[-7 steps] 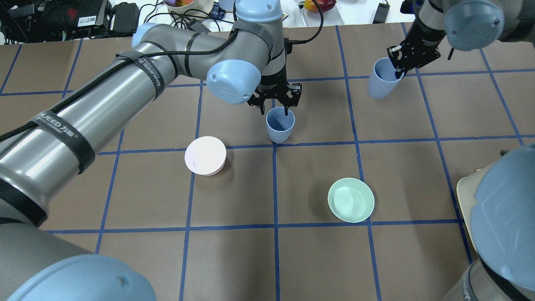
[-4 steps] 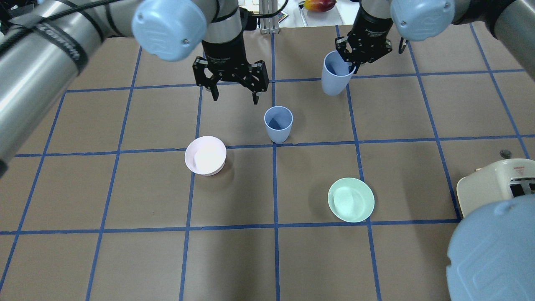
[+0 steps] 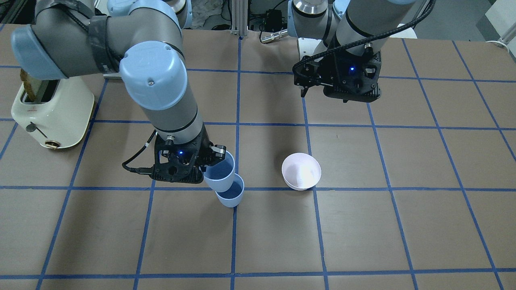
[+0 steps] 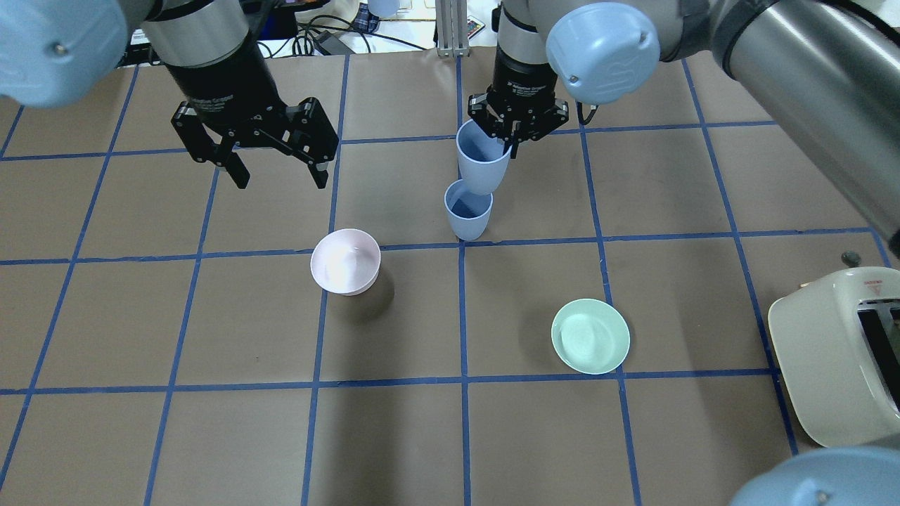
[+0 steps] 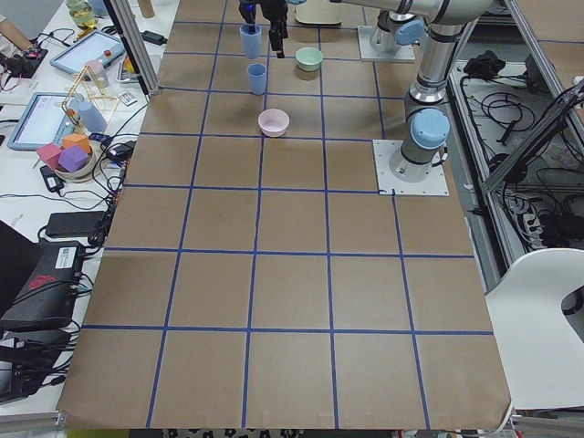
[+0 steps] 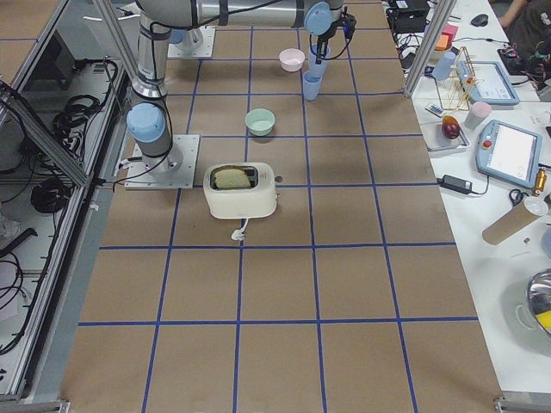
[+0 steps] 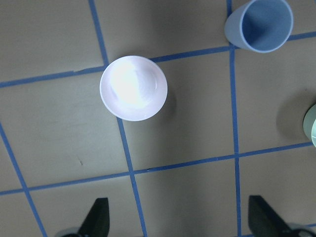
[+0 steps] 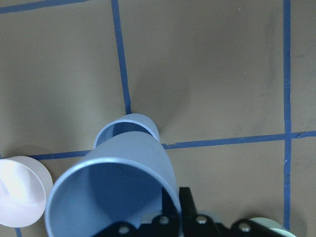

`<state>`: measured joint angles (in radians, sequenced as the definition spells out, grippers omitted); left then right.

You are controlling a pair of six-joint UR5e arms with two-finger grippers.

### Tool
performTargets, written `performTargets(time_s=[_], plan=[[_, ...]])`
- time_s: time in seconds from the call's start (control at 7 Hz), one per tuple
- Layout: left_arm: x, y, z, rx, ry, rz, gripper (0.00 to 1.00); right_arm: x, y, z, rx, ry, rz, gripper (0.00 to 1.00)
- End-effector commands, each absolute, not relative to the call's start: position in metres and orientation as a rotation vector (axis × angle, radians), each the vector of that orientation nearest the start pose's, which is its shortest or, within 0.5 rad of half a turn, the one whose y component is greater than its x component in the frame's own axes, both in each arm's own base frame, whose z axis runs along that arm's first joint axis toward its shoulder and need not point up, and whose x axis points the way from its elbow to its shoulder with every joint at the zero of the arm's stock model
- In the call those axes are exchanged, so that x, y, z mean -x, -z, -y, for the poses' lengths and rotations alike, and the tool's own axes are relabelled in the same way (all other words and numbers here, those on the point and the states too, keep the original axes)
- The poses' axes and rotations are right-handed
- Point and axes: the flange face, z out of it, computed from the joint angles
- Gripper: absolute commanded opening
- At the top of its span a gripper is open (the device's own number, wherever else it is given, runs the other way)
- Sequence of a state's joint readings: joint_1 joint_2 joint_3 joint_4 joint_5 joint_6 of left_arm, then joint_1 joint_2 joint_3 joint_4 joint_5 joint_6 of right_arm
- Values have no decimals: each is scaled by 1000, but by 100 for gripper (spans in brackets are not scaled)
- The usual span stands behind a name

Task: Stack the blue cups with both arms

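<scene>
We see one cup [image 4: 482, 160] lifted off the table [image 4: 211, 436] and tilted, with its base over the mouth of the standing cup [image 4: 468, 211], which sits upright beside a crossing of blue tape lines near the table's middle. The overhead and front views overlap the two cups. The left side view shows a strip of table between them, so they appear apart. The right gripper [image 4: 508, 144] is clamped on the lifted cup's rim. Its wrist view shows this best, with one finger [image 8: 170, 200] inside the wall and the other outside.

The left gripper [image 4: 280, 177] hangs above the table well to the side, spread wide and holding nothing. Its own camera shows both fingertips [image 7: 96, 219] far apart at the frame's bottom, with the pink bowl [image 7: 133, 88] higher in the frame and the standing cup in a corner.

The green bowl [image 4: 590, 336] lies nearer the robot, on its right. The right arm hides it in the front view. The right side and front views show a slice of bread in the toaster [image 6: 241, 191].
</scene>
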<state>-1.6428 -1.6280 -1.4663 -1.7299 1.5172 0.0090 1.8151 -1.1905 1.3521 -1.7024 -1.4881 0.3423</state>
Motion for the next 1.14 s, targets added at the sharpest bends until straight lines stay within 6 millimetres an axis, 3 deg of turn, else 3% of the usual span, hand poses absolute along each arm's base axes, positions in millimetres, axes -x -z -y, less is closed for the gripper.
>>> performTargets(time_s=[0.0, 0.43, 1.0], plan=[[166, -486, 485, -111, 29, -3192, 99, -314, -369, 566, -153, -172, -3083, 0], [163, -483, 489, -110, 74, -3192, 100, -319, -358, 567, -169, -179, -3087, 0], [164, -482, 488, -112, 72, -3190, 100, -319, -359, 573, -147, -106, -3084, 0]])
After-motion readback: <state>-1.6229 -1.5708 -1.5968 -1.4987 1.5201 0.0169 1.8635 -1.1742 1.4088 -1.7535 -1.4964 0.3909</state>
